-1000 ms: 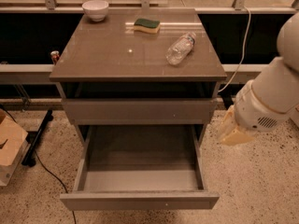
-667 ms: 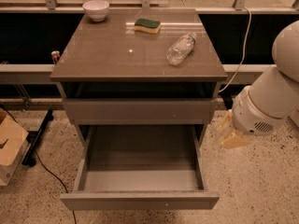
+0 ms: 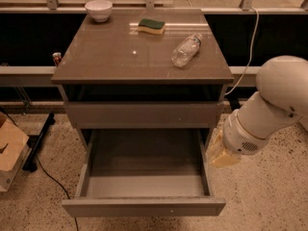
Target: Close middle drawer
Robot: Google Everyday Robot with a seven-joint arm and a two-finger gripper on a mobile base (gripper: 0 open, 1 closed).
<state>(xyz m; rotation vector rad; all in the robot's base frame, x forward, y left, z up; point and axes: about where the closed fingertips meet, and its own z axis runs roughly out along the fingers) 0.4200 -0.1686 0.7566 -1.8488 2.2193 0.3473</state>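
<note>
The middle drawer (image 3: 144, 207) is pulled far out of the grey-brown cabinet. Its flat handleless front faces me near the bottom edge and carries a tiny pale dot. Its plain grey inside (image 3: 144, 170) holds nothing. The taller drawer front (image 3: 144, 114) just under the tabletop is pushed in. The lowest drawer is hidden beneath the open one. My gripper (image 3: 220, 153), a pale tan end on the thick white arm (image 3: 274, 105), hangs just outside the drawer's right side wall, about level with it and apart from it.
On the tabletop (image 3: 106, 57) stand a white bowl (image 3: 98, 9), a green-and-yellow sponge (image 3: 151, 26) and a clear plastic bottle (image 3: 186, 49) lying on its side. A cardboard box (image 3: 9, 153) and a black cable (image 3: 53, 182) lie on the speckled floor at left. A white cord (image 3: 248, 57) hangs at right.
My gripper and arm have moved a little down and to the left, closer to the open drawer's right side. The drawer has not moved.
</note>
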